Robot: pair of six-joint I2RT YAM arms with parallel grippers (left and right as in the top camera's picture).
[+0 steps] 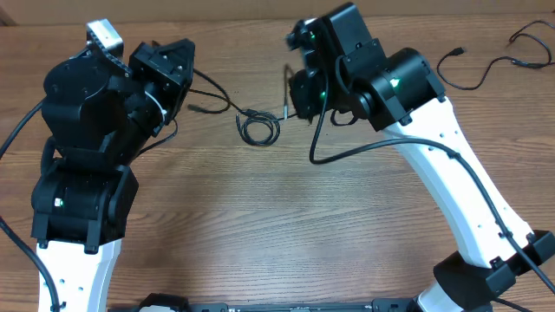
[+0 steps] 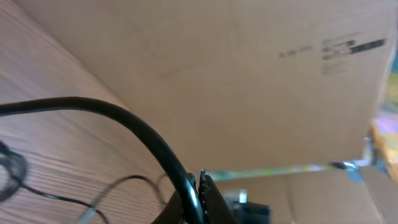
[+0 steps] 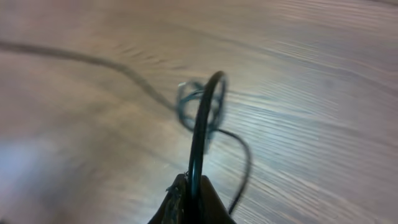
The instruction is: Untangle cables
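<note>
pinched between the right fingers point(image 3: 180, 191) and, it seems, the left fingers point(image 2: 206, 188) too, the black cable point(image 3: 198, 124) trails to its coil point(image 1: 258, 130) near the surface's point(image 1: 260, 225) middle; draw both ends apart slowly so loops loosen, not tighten.

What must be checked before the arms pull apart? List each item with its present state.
1. Left pincer closed on cable: ok.
2. Right pincer closed on cable loop: ok.
3. Coil lying on table, between the arms: ok.
4. Coil free of knots: cannot tell, too blurred.
5. Spare cable at the far right, apart from the coil: ok.
</note>
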